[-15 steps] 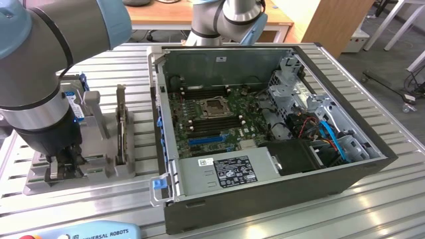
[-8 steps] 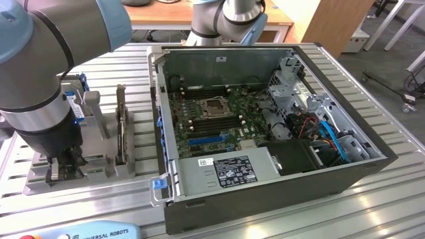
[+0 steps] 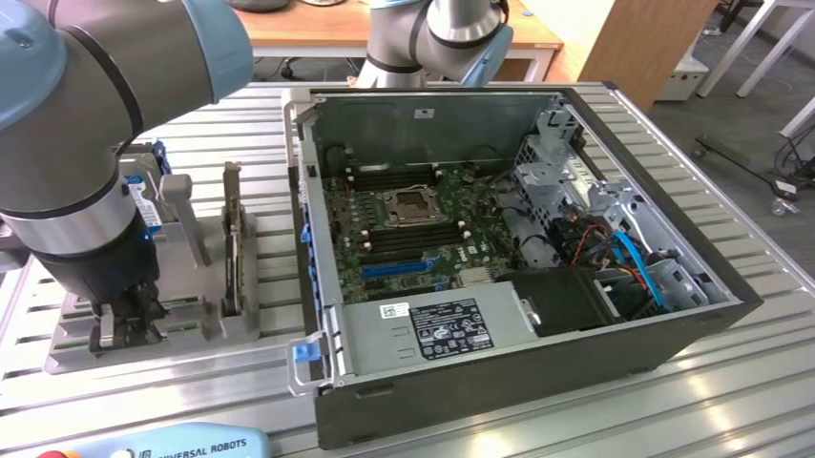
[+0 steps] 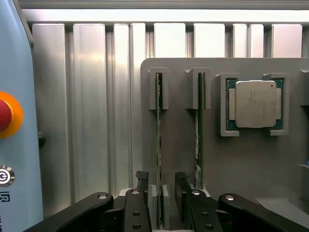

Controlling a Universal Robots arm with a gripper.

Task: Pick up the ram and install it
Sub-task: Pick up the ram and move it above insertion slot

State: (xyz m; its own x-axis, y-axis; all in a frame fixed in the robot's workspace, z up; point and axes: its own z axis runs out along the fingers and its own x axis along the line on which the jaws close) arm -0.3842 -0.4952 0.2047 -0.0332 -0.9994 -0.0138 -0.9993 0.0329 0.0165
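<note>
Two ram sticks stand on edge in slots of a grey holder [image 4: 251, 164]. In the wrist view my gripper [image 4: 161, 181] is open, and its black fingers [image 4: 141, 178] stand on either side of one ram [image 4: 158, 140] with a gap on each side. The other ram [image 4: 199, 121] sits one slot over, beside the fingers. In the exterior view the gripper [image 3: 128, 322] is low over the near end of the holder [image 3: 76, 355], at the exterior view's left of the open computer case [image 3: 713, 286]. The motherboard [image 3: 421, 234] lies exposed inside the case.
A silver square CPU [image 4: 255, 104] rests in a pocket of the holder beyond the rams. A teach pendant [image 4: 14, 145] with a red button lies on the slatted metal table [image 4: 96, 106] beside the holder. The case's power supply [image 3: 433, 329] and cables [image 3: 631, 258] crowd its near side.
</note>
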